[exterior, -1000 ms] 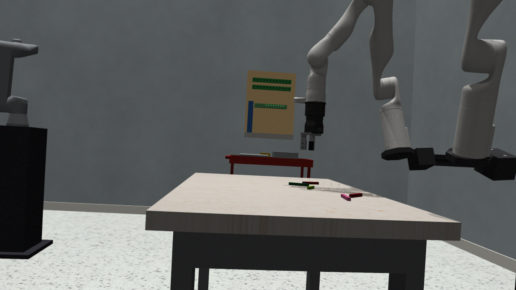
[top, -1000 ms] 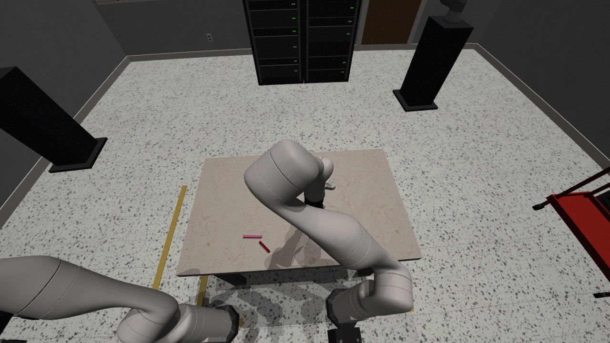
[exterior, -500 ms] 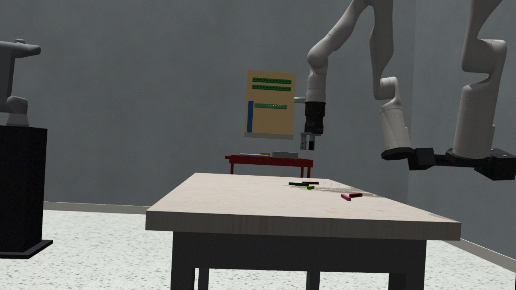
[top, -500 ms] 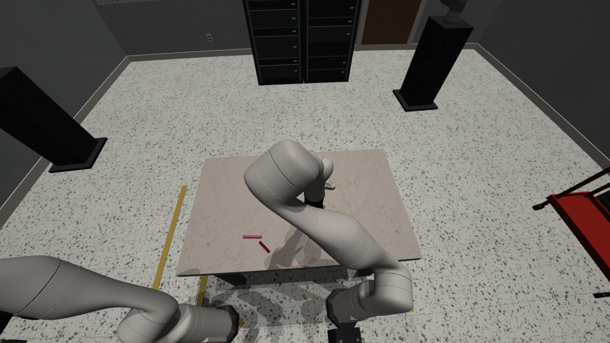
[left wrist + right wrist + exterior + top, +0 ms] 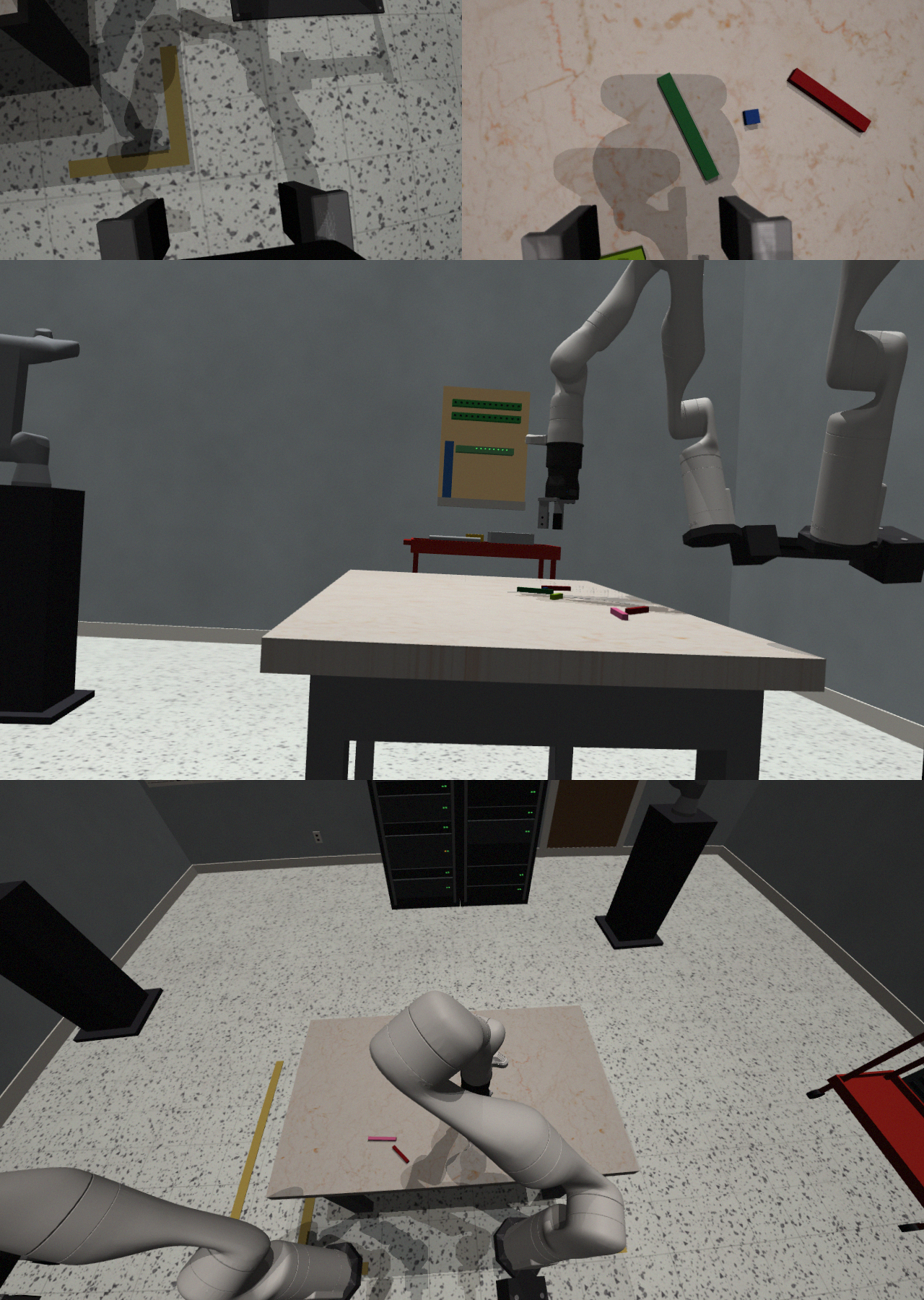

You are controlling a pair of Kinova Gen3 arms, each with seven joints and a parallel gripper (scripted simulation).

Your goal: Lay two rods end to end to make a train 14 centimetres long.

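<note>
Train not begun: two red rods still apart

One red rod [image 5: 556,588] [image 5: 829,100] lies beyond the blue cube [image 5: 751,117] from the green rod [image 5: 535,590] [image 5: 688,126]; the other [image 5: 400,1154] [image 5: 637,609] is near the pink rod [image 5: 382,1139] [image 5: 619,613]. Both grippers' jaws are spread, holding nothing — picking, aligning and joining the reds remain.
</note>
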